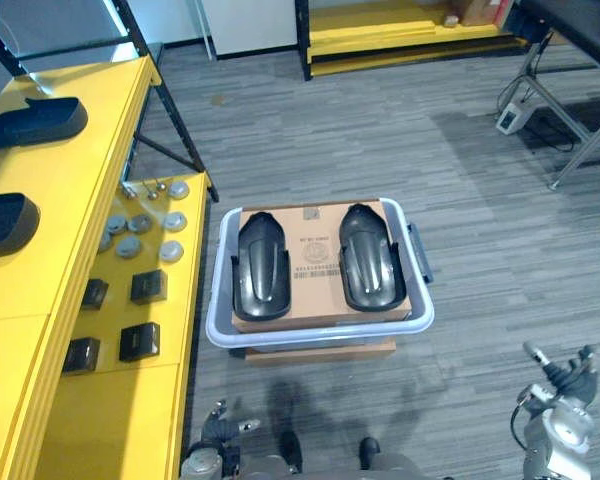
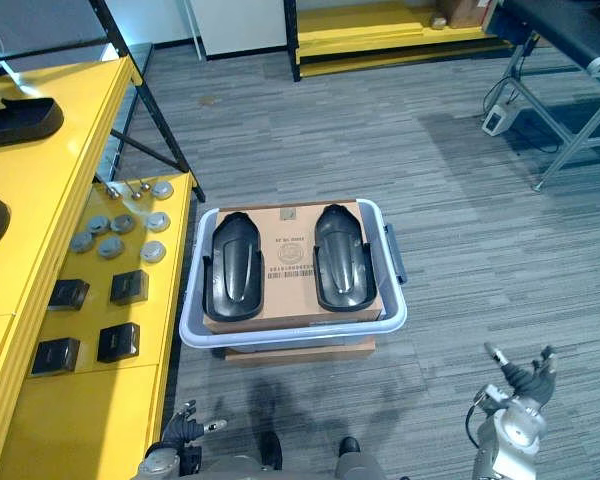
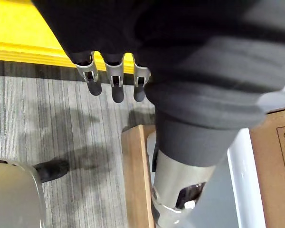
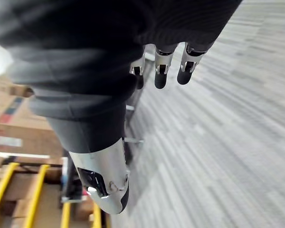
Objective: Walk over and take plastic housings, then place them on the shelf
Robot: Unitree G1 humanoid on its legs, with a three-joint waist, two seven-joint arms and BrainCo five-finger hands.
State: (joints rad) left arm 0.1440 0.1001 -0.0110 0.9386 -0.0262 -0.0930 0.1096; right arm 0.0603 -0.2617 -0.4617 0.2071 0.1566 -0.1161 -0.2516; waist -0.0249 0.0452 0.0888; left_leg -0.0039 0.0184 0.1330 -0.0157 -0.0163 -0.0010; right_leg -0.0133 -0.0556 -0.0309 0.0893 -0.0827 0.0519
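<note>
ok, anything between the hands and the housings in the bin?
Nothing visible. The left housing and right housing lie uncovered on cardboard in the grey bin. The left hand and right hand hang open nearer the robot; only floor and the bin's rim between.

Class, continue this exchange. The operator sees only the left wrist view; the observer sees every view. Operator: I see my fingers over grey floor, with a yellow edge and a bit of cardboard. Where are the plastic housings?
Observer: The left housing and the right housing lie side by side on a cardboard box inside a pale bin, straight ahead of the robot.
Operator: Is anything on the shelf already?
Observer: Yes, a far shelf housing and a near shelf housing lie on the yellow shelf, on the robot's left.
Operator: Is my right hand free?
Observer: The right hand hangs low on the right, fingers straight, holding nothing.
</note>
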